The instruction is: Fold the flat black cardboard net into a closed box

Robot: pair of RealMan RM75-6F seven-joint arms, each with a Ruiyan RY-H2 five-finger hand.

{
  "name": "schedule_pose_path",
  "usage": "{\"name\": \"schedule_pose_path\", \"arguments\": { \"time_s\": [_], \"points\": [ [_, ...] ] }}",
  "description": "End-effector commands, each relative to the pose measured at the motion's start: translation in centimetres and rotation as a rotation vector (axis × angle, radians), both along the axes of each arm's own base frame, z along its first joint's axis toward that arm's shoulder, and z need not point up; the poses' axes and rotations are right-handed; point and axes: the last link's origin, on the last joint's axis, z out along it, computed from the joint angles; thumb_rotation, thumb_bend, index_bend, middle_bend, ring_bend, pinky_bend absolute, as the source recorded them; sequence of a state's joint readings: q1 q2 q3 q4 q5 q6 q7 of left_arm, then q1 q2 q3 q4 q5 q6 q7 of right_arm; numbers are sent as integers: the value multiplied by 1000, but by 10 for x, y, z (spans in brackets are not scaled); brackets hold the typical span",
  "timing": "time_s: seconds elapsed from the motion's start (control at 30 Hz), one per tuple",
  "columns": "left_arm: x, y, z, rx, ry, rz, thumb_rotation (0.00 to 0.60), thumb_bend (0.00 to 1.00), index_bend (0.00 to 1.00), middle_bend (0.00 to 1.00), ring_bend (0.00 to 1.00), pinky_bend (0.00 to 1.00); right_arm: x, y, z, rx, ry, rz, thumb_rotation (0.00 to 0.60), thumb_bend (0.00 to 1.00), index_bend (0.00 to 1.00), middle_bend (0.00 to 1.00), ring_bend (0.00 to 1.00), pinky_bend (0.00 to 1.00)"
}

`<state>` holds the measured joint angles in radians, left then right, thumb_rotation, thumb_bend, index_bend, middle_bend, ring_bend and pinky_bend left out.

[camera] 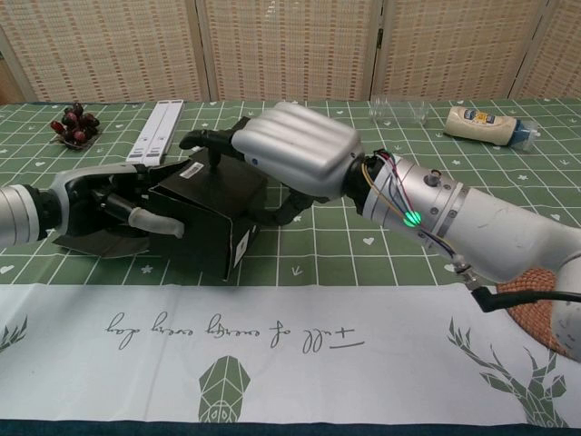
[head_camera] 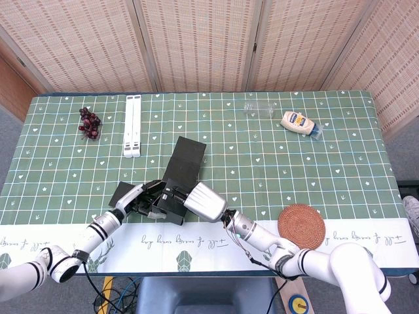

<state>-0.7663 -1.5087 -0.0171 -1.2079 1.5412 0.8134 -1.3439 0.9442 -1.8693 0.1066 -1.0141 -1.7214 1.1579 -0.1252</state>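
Partly folded black cardboard net (camera: 211, 218) half covered by right hand (camera: 292, 160); contact under the palm hidden. Left hand (camera: 100, 202) fingertips lost inside the dark folds. Label print on mayonnaise bottle (head_camera: 299, 122) too small to read.
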Motion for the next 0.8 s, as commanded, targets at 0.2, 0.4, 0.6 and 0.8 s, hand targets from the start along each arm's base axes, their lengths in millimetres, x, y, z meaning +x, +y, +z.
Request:
{"name": "schedule_pose_path", "arguments": {
  "time_s": [0.2, 0.4, 0.6, 0.8],
  "points": [
    [-8, -4, -8, 32, 73, -84, 600, 137, 214, 206, 717, 1000, 3, 0, -7, 11, 65, 38, 600, 333, 181, 326, 802, 1000],
    [-11, -2, -9, 50, 79, -94, 600, 137, 203, 206, 716, 1000, 5, 1, -9, 17, 92, 56, 600, 336, 208, 337, 805, 1000],
    [-13, -1, -8, 50, 80, -93, 600, 137, 174, 206, 709, 1000, 6, 1, -10, 19, 116, 73, 600, 339, 219, 349, 807, 1000],
    [-15, -2, -10, 44, 90, -105, 600, 137, 164, 187, 703, 1000, 6, 2, -10, 21, 131, 77, 600, 349, 229, 354, 807, 1000]
  ]
}}
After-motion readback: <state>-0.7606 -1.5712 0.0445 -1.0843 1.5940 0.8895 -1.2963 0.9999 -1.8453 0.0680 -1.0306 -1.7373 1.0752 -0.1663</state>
